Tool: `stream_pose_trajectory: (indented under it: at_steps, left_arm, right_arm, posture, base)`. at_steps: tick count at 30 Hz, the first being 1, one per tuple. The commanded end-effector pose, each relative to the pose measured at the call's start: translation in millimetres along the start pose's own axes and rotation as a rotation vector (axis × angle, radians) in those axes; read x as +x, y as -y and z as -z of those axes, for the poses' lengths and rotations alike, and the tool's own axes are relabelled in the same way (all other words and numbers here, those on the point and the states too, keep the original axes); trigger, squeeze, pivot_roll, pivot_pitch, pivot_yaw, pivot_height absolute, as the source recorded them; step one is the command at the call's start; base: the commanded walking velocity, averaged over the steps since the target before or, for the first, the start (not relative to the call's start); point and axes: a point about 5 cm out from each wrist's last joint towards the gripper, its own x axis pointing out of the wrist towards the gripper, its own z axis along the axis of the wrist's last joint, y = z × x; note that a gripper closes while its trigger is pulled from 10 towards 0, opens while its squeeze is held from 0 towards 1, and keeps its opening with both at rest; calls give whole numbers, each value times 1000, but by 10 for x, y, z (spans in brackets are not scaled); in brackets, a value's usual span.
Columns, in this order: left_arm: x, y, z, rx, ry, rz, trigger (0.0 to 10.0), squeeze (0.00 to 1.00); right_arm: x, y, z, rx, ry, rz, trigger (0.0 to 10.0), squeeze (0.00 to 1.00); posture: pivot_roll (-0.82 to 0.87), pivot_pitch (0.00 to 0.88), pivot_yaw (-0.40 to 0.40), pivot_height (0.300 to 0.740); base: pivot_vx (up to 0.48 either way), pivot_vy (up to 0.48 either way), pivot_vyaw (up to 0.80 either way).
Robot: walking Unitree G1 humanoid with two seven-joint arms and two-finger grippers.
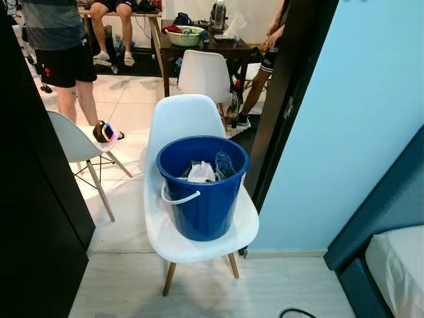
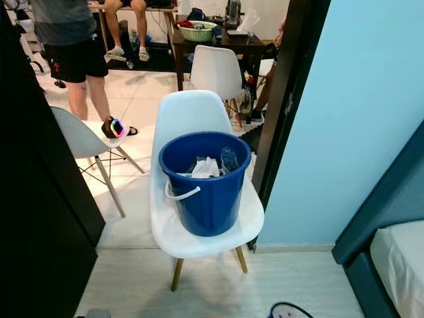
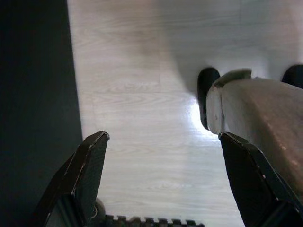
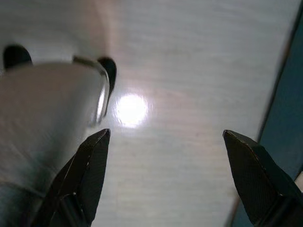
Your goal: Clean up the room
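A blue bucket (image 1: pixel 202 189) stands on the seat of a white chair (image 1: pixel 179 119) at the centre of my head view, in front of a dark doorway frame. Inside the bucket lie crumpled white paper (image 1: pixel 201 173) and a clear plastic bottle (image 1: pixel 224 164); its white handle (image 1: pixel 179 197) hangs down over the front rim. A light blue wall (image 1: pixel 344 119) fills the right of the frame, with the corner of a bed (image 1: pixel 397 265) at the lower right. A second white chair (image 1: pixel 73 142) stands at the left edge, and a person in black shorts (image 1: pixel 63 63) stands at the upper left. At the top centre a dark counter (image 1: pixel 225 48) carries a green basket (image 1: pixel 185 38).

My left tool (image 3: pixel 163 179) hangs over the pale wood floor (image 3: pixel 137 94), fingers spread wide and holding nothing. My right tool (image 4: pixel 165 179) hangs likewise, fingers spread apart, empty above the floor.
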Motion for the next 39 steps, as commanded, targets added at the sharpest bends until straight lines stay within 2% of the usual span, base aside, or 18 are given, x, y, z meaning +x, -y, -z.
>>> stream_pose_trajectory:
  at_steps: [1, 3, 6, 11, 13, 15, 18, 20, 24, 25, 27, 29, 33, 39]
  left_arm:
    - [4, 73, -22, 12, -6, 10, 10000, 0]
    - [6, 115, -43, 13, -4, 14, 10000, 0]
    - [7, 307, -124, 21, 8, 39, 10000, 0]
    - [3, 418, -186, 30, 22, 56, 10000, 0]
    - [3, 418, -186, 30, 22, 56, 10000, 0]
    - [2, 464, -238, 33, 37, 62, 10000, 0]
    - [3, 463, -240, 37, 36, 62, 10000, 0]
    - [7, 400, -203, 41, 26, 53, 10000, 0]
    - [9, 319, -160, 43, 18, 45, 10000, 0]
    - [10, 166, -91, 40, 11, 37, 10000, 0]
    - [0, -45, -2, 38, 2, 24, 10000, 0]
    - [-8, -140, 32, 39, -1, 16, 10000, 0]
    - [-9, -155, 33, 40, 0, 14, 10000, 0]
    - [1, -75, -19, 45, 11, 28, 10000, 0]
  right_arm:
    - [-4, 37, 7, 0, 4, 3, 10000, 0]
    - [-7, 62, 16, 0, 3, 5, 10000, 0]
    - [-11, 123, -8, 0, 8, 15, 10000, 0]
    - [-1, 72, -74, -14, 20, 10, 10000, 0]
    - [-1, 72, -74, -14, 20, 10, 10000, 0]
    - [10, -25, -142, -39, 32, -2, 10000, 0]
    - [13, -67, -149, -48, 31, -7, 10000, 0]
    - [18, -168, -154, -59, 27, -17, 10000, 0]
    - [20, -217, -166, -62, 25, -21, 10000, 0]
    - [21, -250, -188, -63, 28, -24, 10000, 0]
    - [23, -298, -228, -63, 33, -29, 10000, 0]
    - [23, -336, -260, -63, 39, -32, 10000, 0]
    - [23, -271, -224, -68, 31, -21, 10000, 0]
    - [23, -254, -221, -62, 31, -19, 10000, 0]
  posture:
    - [-33, 0, -57, 740]
    - [-33, 0, -57, 740]
    - [-36, 0, -55, 740]
    - [-32, 0, -61, 740]
    - [-32, 0, -61, 740]
    - [-29, 0, -66, 740]
    - [-29, 0, -67, 740]
    - [-28, 0, -69, 740]
    - [-27, 0, -68, 740]
    - [-30, 0, -67, 740]
    - [-34, 0, -69, 740]
    - [-37, 0, -70, 740]
    - [-38, 0, -70, 740]
    - [-42, 0, -67, 740]
  base:
    - [0, 0, 0]
    - [0, 0, 0]
    - [0, 0, 0]
    - [0, 0, 0]
    - [0, 0, 0]
    - [0, 0, 0]
    - [0, 0, 0]
    - [0, 0, 0]
    - [0, 0, 0]
    - [0, 0, 0]
    - [0, 0, 0]
    - [0, 0, 0]
    - [0, 0, 0]
    - [0, 0, 0]
